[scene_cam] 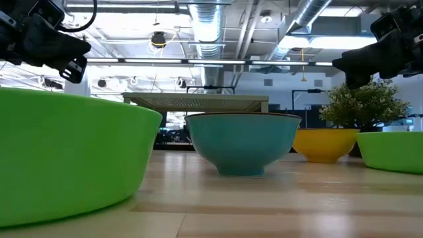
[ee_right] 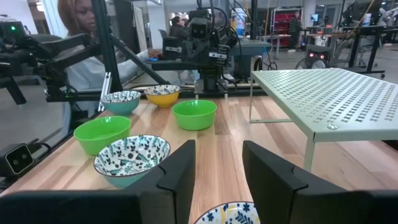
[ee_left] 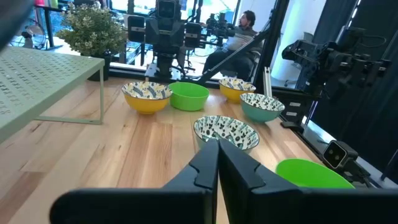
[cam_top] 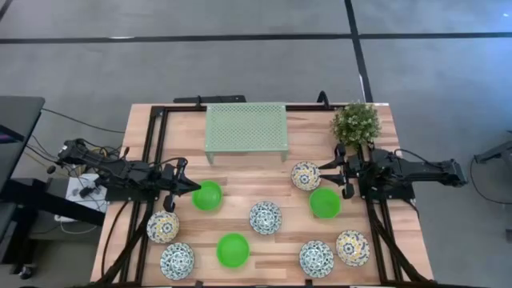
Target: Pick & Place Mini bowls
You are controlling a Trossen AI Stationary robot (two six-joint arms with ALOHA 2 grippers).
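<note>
Several mini bowls stand upright on their bases on the wooden table [cam_top: 240, 180]. Three are plain green [cam_top: 207, 195] [cam_top: 233, 250] [cam_top: 325, 202]. The others are white with floral patterns, among them one at the middle [cam_top: 265, 217] and one at the right [cam_top: 305, 175]. My left gripper [cam_top: 190, 186] hovers shut, just left of the far-left green bowl, with its fingers together [ee_left: 217, 163]. My right gripper [cam_top: 330, 178] stands open above the table beside the right patterned bowl [ee_right: 227, 213], with nothing between its fingers.
A pale green mesh rack [cam_top: 246, 132] stands at the far middle of the table, and a potted plant [cam_top: 355, 122] at the far right corner. People sit beyond the table's sides [ee_right: 81, 25] [ee_left: 245, 25]. Bare wood lies between the rack and the bowls.
</note>
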